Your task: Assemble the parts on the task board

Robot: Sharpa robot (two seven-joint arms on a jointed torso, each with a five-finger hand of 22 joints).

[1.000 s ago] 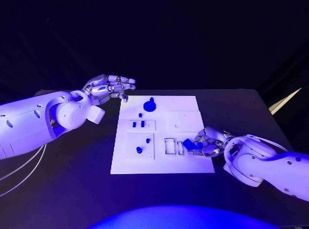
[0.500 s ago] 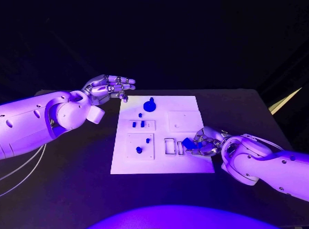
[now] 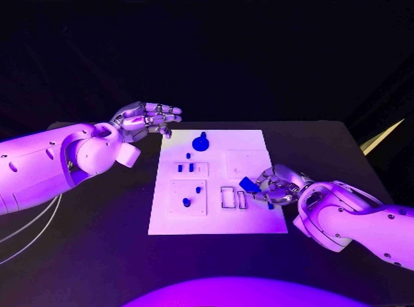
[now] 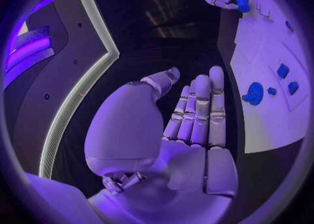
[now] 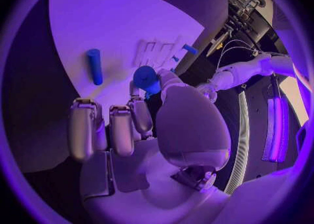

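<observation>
A small blue part (image 3: 248,185) was held pinched in the fingertips of the right hand (image 3: 273,188), just above the near right area of the white task board (image 3: 262,220); in the right wrist view the same part (image 5: 147,79) was seen clamped at the fingertips over the board's pale surface. The step in hand was judged to be the seating of this part in one of the two narrow rectangular slots (image 3: 227,197) lying just beside the hand. For a clean insertion, the part should be turned until its long side matches the slot, lowered straight, and released only once seated; a tilted entry was judged likely to jam. The slots appeared empty. Left of them, a square recess (image 3: 188,195) contained two small blue pieces. Farther off, a smaller recess (image 3: 191,167) held two upright blue pegs, and a round blue knob (image 3: 200,142) was seen near the far edge of the board. Beyond the far left corner, above the desk (image 3: 327,147), the left hand (image 3: 147,118) was held empty, its fingers extended and close together.
</observation>
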